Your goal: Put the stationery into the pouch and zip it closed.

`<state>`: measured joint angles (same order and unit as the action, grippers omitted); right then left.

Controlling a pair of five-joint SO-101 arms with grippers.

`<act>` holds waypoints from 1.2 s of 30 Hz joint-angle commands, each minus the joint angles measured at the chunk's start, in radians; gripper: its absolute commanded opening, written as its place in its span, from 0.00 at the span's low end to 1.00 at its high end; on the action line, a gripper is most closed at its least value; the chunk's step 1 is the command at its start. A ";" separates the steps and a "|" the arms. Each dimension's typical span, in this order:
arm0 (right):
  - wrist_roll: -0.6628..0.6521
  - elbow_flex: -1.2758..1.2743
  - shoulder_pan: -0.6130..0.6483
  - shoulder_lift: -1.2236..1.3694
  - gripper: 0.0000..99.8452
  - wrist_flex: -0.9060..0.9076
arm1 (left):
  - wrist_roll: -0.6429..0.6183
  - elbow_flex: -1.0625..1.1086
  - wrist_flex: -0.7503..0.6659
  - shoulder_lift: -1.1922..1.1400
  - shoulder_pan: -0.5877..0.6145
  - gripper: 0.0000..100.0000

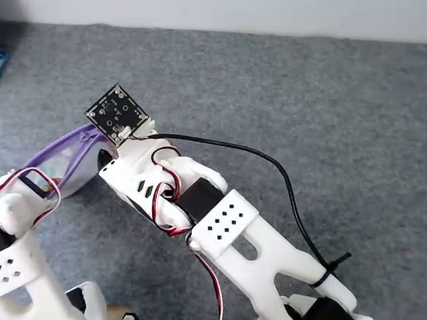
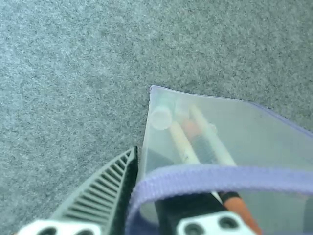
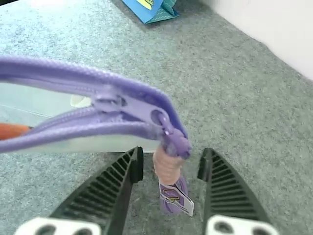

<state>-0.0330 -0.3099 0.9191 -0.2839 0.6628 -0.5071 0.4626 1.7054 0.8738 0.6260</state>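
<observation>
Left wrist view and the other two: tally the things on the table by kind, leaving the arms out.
pouch: 1
pens inside it: 3 that can be told apart through the clear wall; more may be hidden
blue object farther off on the table: 1
Total: 5

The left gripper [image 2: 144, 164] clamps one end of the pouch [image 2: 259, 142]. Its ribbed finger [image 2: 105, 191] presses the outside wall. The dark opposing finger shows through the translucent wall from inside. A purple zipper band [image 2: 220, 175] runs along the pouch rim. Several pens [image 2: 185, 143] lie inside, slanting towards the pouch corner, one with an orange section. A grey textured surface [image 2: 73, 73] lies beneath.
</observation>
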 commanded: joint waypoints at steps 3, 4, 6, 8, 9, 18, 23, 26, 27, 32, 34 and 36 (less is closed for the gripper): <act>0.003 0.025 0.007 -0.002 0.03 -0.028 | -0.009 0.002 -0.020 -0.003 0.005 0.01; 0.003 0.025 0.007 -0.002 0.01 -0.028 | -0.009 0.002 -0.020 -0.003 0.005 0.01; 0.003 0.025 0.007 -0.002 0.02 -0.028 | -0.009 0.002 -0.021 -0.003 0.005 0.01; 0.003 0.025 0.002 -0.002 0.01 -0.028 | -0.009 0.002 -0.020 -0.003 0.005 0.01; 0.003 0.025 0.002 -0.004 0.01 -0.027 | -0.009 0.002 -0.018 -0.003 0.005 0.01; 0.003 0.023 0.002 -0.002 0.10 -0.016 | -0.009 0.002 -0.018 -0.003 0.006 0.01; 0.003 0.023 0.004 -0.001 0.20 -0.004 | -0.009 0.002 -0.018 -0.003 0.006 0.01; 0.003 0.028 0.004 0.012 0.15 -0.008 | -0.009 0.002 -0.018 -0.003 0.006 0.01; 0.003 0.029 0.004 0.021 0.14 -0.010 | -0.009 0.002 -0.017 -0.003 0.006 0.01; 0.003 0.031 0.005 0.056 0.12 -0.013 | -0.009 0.002 -0.017 -0.003 0.008 0.01; 0.003 0.031 0.004 0.059 0.12 -0.013 | -0.009 0.002 -0.017 -0.003 0.008 0.01; 0.003 0.031 0.002 0.056 0.12 -0.013 | -0.009 0.002 -0.017 -0.003 0.008 0.01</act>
<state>-0.0299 -0.3099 0.9175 -0.2194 0.6628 -0.5071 0.4626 1.7054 0.8738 0.6260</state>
